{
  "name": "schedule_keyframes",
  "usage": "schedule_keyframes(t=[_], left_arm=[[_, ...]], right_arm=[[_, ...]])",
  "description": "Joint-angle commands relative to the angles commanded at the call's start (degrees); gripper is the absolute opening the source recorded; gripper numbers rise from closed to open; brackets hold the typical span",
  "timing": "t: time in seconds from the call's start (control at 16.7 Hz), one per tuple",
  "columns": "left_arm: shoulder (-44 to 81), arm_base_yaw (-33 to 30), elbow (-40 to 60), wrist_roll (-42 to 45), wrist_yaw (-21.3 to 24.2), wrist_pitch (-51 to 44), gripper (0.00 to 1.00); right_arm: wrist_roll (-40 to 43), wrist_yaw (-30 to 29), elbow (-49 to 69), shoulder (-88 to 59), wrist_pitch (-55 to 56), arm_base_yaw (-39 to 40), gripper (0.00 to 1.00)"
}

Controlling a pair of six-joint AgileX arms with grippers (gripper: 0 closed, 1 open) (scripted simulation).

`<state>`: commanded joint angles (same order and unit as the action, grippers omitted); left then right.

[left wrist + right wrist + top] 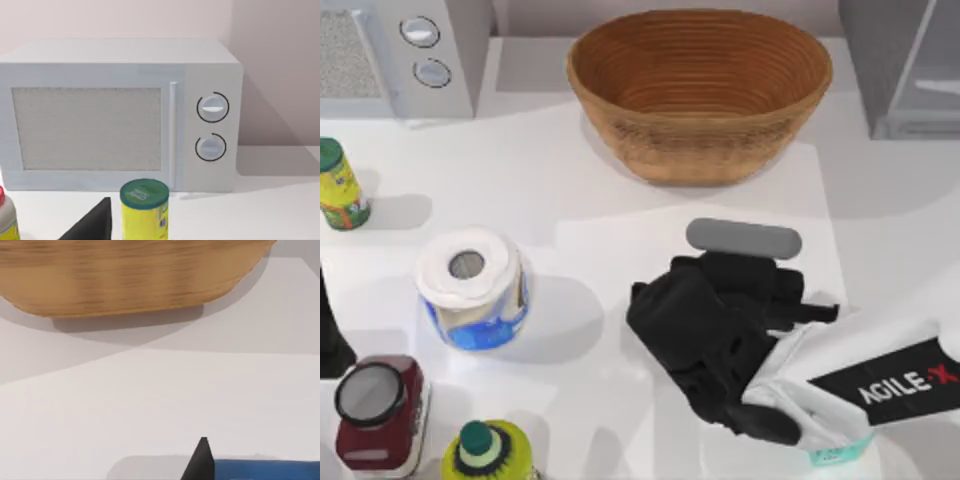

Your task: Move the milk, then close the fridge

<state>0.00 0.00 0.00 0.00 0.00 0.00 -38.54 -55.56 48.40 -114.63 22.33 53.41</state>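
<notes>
At the top view's left edge the left arm (pixel 330 335) sits parked; its wrist view looks across a yellow can (pixel 144 210) to the microwave (pixel 117 115) with two round knobs, and whether its pincer is released or clenched cannot be told. Moving right across the tabletop (pixel 580 200) come a dark red jar (pixel 375 410), a toilet roll and a green-capped bottle (pixel 485 450), all well apart from the work. The wicker basket (pixel 700 90) stands at the back centre. The right pincer (pixel 720 330) is low over the tabletop in front of the basket, far nearer the job than the left arm; its finger spread cannot be told either. In the right wrist view a dark fingertip (pixel 200 460) stands just beside the blue top of the milk (pixel 265 469), which seems to lie directly under the pincer. A teal carton (pixel 840 455) peeks out beneath the arm. The fridge (pixel 905 65) stands at the back right, door apparently open; the basket flanks the likely path there.
</notes>
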Motion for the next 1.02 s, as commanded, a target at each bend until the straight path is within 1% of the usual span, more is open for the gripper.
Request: schedule_keyframes(t=[0.18, 0.24, 0.78, 1.02], left_arm=[[0.0, 0.0, 0.0, 0.0, 0.0, 0.0, 1.00], [0.0, 0.0, 0.0, 0.0, 0.0, 0.0, 1.00], [0.0, 0.0, 0.0, 0.0, 0.0, 0.0, 1.00], [0.0, 0.0, 0.0, 0.0, 0.0, 0.0, 1.00]], right_arm=[[0.0, 0.0, 0.0, 0.0, 0.0, 0.0, 0.02], [0.0, 0.0, 0.0, 0.0, 0.0, 0.0, 0.00], [-0.1, 0.0, 0.2, 0.2, -0.2, -0.1, 0.00], [0.0, 0.1, 1.1, 3.5, -4.3, -0.1, 0.00]])
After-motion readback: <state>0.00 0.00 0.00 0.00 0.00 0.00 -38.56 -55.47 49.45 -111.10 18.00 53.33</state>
